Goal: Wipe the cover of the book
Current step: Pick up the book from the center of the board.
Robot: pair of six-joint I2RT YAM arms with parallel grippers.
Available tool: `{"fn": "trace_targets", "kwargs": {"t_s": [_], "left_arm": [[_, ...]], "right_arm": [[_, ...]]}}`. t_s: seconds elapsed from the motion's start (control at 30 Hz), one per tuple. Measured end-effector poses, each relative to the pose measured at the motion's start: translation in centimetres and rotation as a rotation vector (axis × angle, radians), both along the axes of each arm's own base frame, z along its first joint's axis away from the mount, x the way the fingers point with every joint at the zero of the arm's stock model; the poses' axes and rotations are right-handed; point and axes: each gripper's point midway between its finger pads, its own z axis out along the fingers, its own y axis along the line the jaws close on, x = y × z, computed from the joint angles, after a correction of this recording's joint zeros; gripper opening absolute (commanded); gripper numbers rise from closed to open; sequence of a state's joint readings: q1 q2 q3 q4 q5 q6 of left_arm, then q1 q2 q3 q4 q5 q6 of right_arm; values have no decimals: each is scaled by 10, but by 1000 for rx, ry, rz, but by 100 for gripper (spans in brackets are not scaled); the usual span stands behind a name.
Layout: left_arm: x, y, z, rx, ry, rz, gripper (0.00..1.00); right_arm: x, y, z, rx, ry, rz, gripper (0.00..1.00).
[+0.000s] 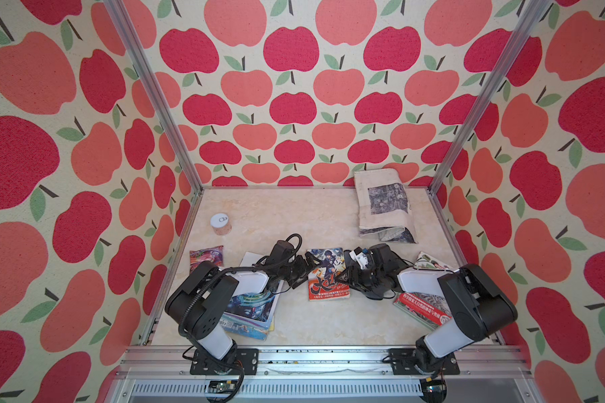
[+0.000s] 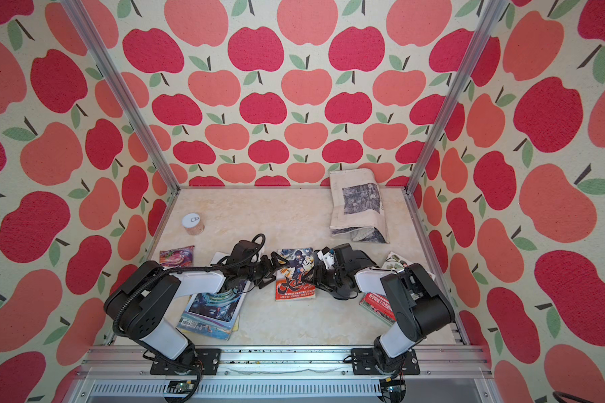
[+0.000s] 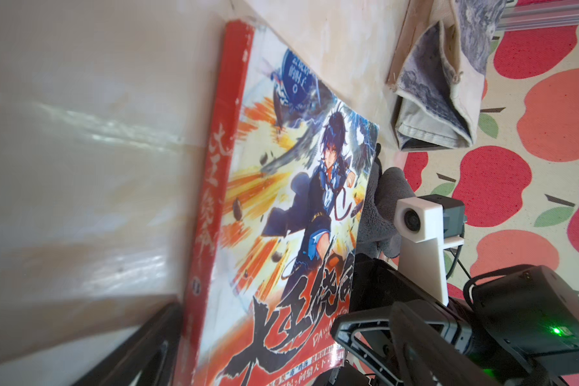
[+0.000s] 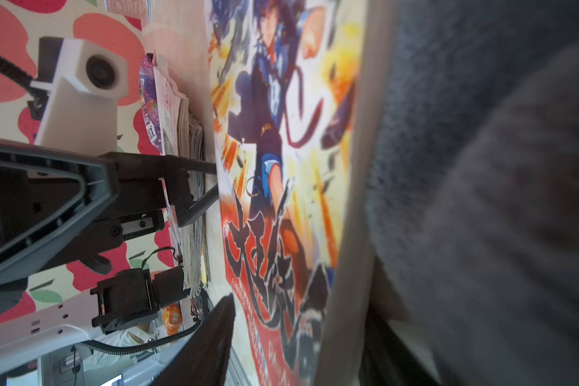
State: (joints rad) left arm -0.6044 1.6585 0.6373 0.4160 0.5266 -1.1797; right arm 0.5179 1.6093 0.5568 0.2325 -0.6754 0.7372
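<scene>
**Book cover: wipe not yet started, cloth at the edge**

The book (image 1: 328, 275) lies flat and face up on the table (image 1: 294, 216), near the middle, between the two arms. In both top views its illustrated cover is fully exposed (image 2: 296, 274).

We note the left gripper (image 1: 308, 270) at the book's left edge with its jaws spread wide. The right wrist view shows its fingers (image 4: 201, 187) meeting that edge, and it holds nothing.

The right gripper (image 1: 346, 275) sits at the opposite edge. A grey cloth (image 3: 381, 200) is bunched just beside the book on that side. In the right wrist view it fills the near field (image 4: 498, 200), blurred. The jaws stand partly apart about the book's edge, with the cloth beside them.

Progress, as we judge it:
- The book is placed and the left arm looks ready to brace it.
- The cloth is at hand, but it is off the cover.
- We see no part of the cloth resting on the printed face, so no wiping stroke is under way.

What is left:
- Get a firm hold on the cloth.
- Bring it onto the cover.
- Sweep it across the whole face.

A stack of magazines (image 1: 248, 310) lies under the left arm, well apart from the book.
</scene>
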Motion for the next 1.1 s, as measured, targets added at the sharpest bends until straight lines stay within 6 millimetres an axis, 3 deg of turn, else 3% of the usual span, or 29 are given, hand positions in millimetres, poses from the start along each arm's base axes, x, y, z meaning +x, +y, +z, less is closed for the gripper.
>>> {"fn": "trace_targets", "kwargs": {"t_s": [0.23, 0.37, 0.47, 0.63, 0.73, 0.87, 0.97, 1.1], "left_arm": [[-11, -14, 6, -108, -8, -53, 99], [-16, -15, 18, -140, -26, -69, 93], [-17, -14, 38, -142, -72, -85, 70], [-16, -3, 58, -85, -125, -94, 45], [-14, 3, 55, -45, -127, -88, 29], [-17, 9, 32, 17, -63, -82, 2], [-20, 13, 22, 50, -35, -88, 0], [-22, 15, 22, 70, -34, -106, 0]], "right_arm": [[12, 13, 1, 74, -52, 9, 59], [11, 16, 3, 109, -59, 8, 64], [11, 17, 5, 126, -56, 4, 65], [10, 17, 6, 139, -47, -6, 66], [11, 17, 7, 143, -36, -15, 66], [11, 16, 7, 154, -17, -36, 66], [11, 10, 8, 171, 8, -67, 66], [14, -4, 20, 204, 27, -126, 70]]}}
